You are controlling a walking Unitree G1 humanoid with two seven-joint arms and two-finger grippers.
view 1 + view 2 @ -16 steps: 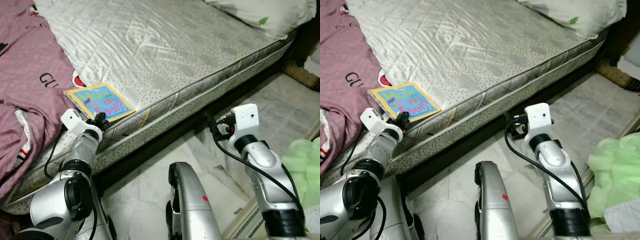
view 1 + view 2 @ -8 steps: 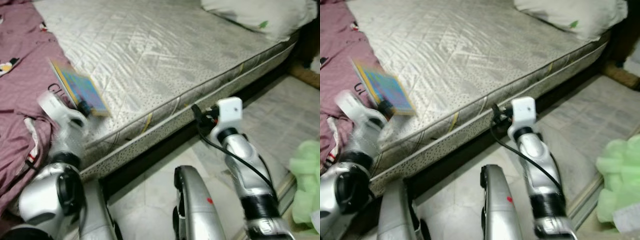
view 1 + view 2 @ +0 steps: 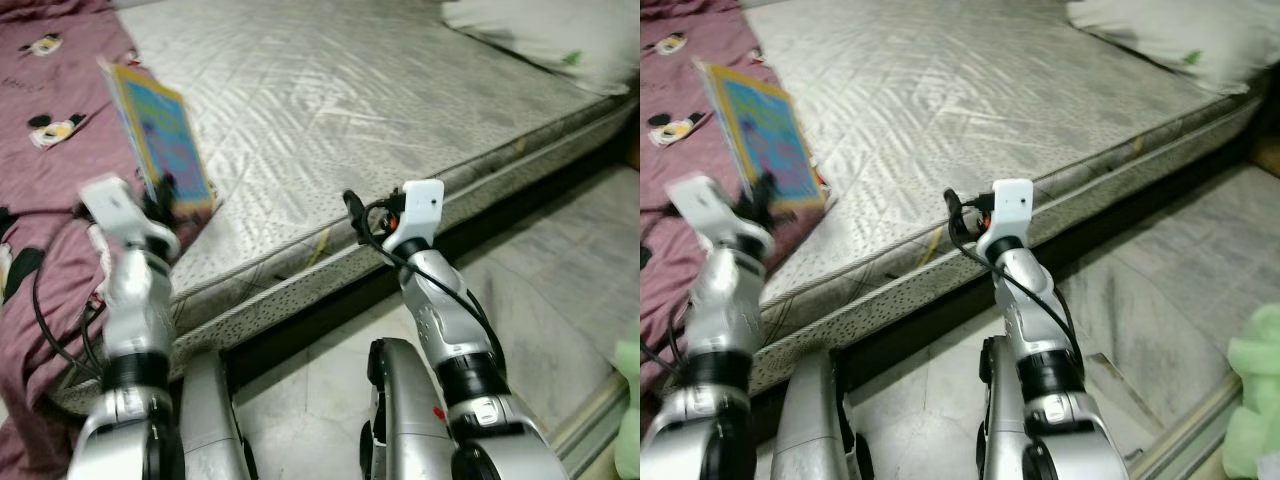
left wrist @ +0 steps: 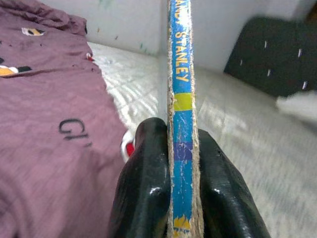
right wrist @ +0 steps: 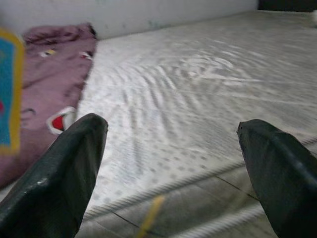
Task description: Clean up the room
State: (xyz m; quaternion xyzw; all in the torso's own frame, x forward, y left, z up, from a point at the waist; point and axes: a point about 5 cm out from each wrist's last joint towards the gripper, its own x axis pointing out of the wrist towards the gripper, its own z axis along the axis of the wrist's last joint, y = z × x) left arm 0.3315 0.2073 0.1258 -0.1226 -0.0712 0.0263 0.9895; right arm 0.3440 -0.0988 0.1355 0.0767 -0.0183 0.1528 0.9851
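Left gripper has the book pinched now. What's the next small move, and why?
Probably lift the book a little higher, clear of the mattress, before carrying it off. The left gripper is shut on its lower edge and the book stands tilted, its bottom corner close over the mattress beside the purple blanket. The right gripper hangs open by the mattress edge.

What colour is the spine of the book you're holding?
Mostly blue with a yellow-green band on the book; left wrist view shows it best.

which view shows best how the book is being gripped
The left wrist view: the left gripper is shut on the book, its spine upright between both fingers. The eye views show its blue cover lifted above the mattress; the right wrist view catches one edge.
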